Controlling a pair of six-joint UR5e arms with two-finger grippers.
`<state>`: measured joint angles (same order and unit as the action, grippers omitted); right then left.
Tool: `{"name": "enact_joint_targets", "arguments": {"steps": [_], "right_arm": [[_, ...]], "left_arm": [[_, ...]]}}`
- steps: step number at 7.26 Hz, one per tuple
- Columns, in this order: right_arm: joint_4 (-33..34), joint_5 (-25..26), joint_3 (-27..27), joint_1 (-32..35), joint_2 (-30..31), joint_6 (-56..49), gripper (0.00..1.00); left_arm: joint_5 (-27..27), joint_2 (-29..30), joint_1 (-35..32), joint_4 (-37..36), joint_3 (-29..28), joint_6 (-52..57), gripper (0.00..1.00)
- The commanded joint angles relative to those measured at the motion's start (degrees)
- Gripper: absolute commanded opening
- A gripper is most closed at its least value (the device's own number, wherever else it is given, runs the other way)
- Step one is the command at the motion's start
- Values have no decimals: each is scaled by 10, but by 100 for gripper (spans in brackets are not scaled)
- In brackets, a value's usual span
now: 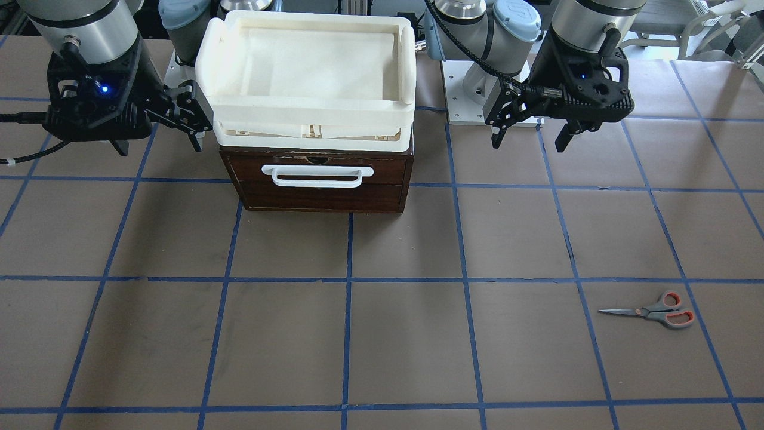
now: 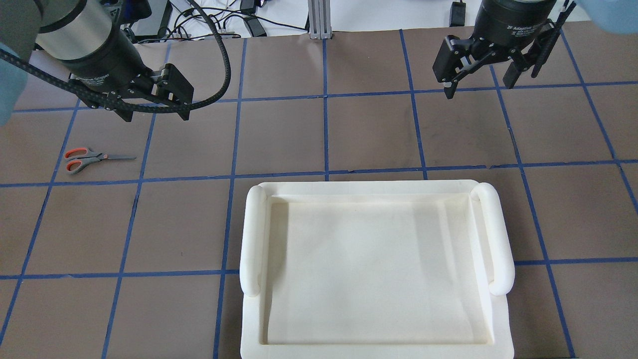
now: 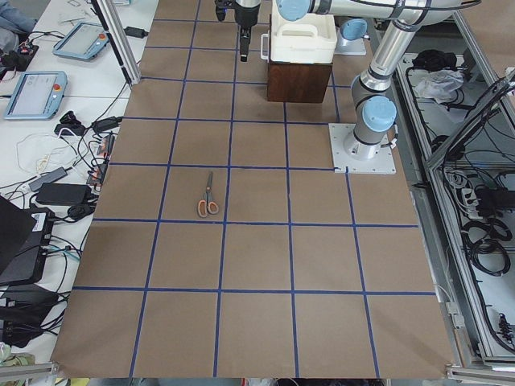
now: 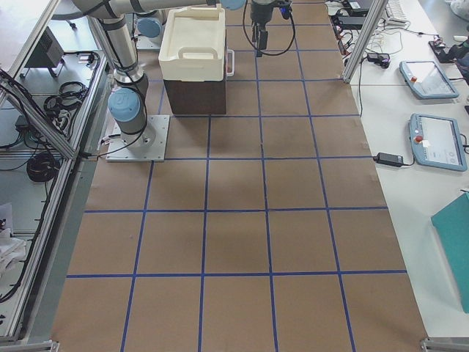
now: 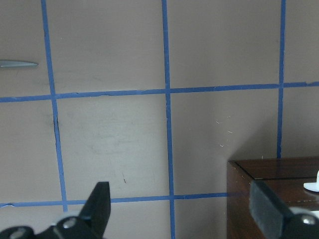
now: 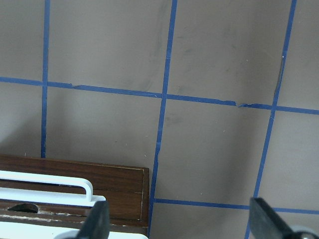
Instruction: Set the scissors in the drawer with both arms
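The scissors, with grey handles and orange-red inner loops, lie flat on the brown table, also in the overhead view and the exterior left view; a blade tip shows in the left wrist view. The dark brown drawer is shut, with its white bar handle facing forward. My left gripper is open and empty, in the air beside the drawer and far from the scissors. My right gripper is open and empty at the drawer's other side.
A cream-white plastic tray sits on top of the drawer cabinet and hides it in the overhead view. The cabinet's corner shows in the left wrist view and its front in the right wrist view. Blue tape lines cross the table.
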<state>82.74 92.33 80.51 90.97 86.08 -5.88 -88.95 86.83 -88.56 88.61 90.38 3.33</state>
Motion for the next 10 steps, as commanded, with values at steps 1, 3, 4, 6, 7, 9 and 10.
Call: {"name": "enact_joint_targets", "arguments": {"steps": [1, 3, 4, 6, 7, 9, 10], "right_arm": [[6, 0, 0, 0, 0, -3, 100], [21, -2, -1, 1, 1, -12, 100], [40, 0, 0, 1, 2, 1, 100], [61, -1, 2, 2, 1, 7, 100], [59, 2, 4, 2, -4, 83, 100], [58, 1, 7, 4, -12, 316, 100], [62, 0, 13, 7, -12, 389, 100]], "left_arm": [[0, 0, 2, 0, 0, 3, 100], [1, -1, 2, -1, 0, 4, 100], [1, 0, 2, 0, 0, 4, 100], [1, 0, 3, 0, 0, 4, 100], [1, 0, 4, 2, 1, 4, 100], [0, -2, 6, 3, 11, 19, 100], [0, -3, 10, 2, 22, 64, 100]]}}
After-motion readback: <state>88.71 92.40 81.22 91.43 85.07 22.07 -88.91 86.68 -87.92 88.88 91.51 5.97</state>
